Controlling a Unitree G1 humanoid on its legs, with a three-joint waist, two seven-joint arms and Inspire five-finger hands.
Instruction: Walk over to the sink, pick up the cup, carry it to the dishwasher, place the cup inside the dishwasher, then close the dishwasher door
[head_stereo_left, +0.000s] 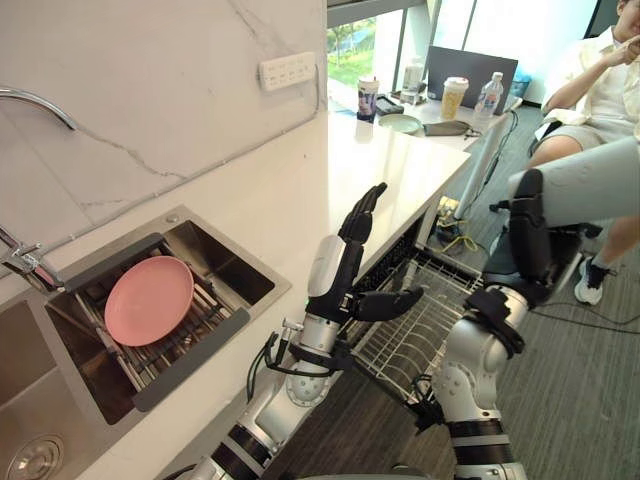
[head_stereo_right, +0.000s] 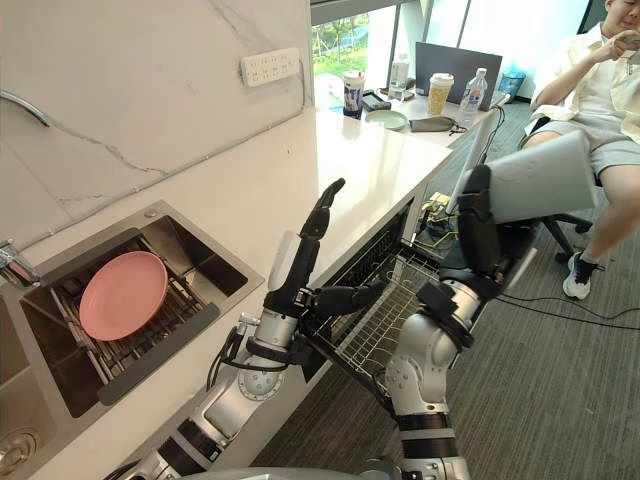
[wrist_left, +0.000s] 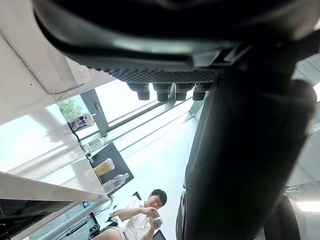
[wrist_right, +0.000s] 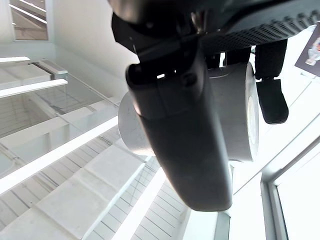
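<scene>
Cup (head_stereo_left: 592, 185): light grey, cylindrical, tipped on its side, clasped in the right hand (head_stereo_left: 528, 240), raised near the open dishwasher's pulled-out wire rack (head_stereo_left: 405, 335).

White marble wall (head_stereo_left: 150, 60), white countertop (head_stereo_left: 370, 170), bright windows (head_stereo_left: 352, 48), grey carpet floor (head_stereo_left: 590, 390)

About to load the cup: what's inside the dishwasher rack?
Only bare wires show in the dishwasher rack; the left hand and right arm cover parts of it.
</scene>
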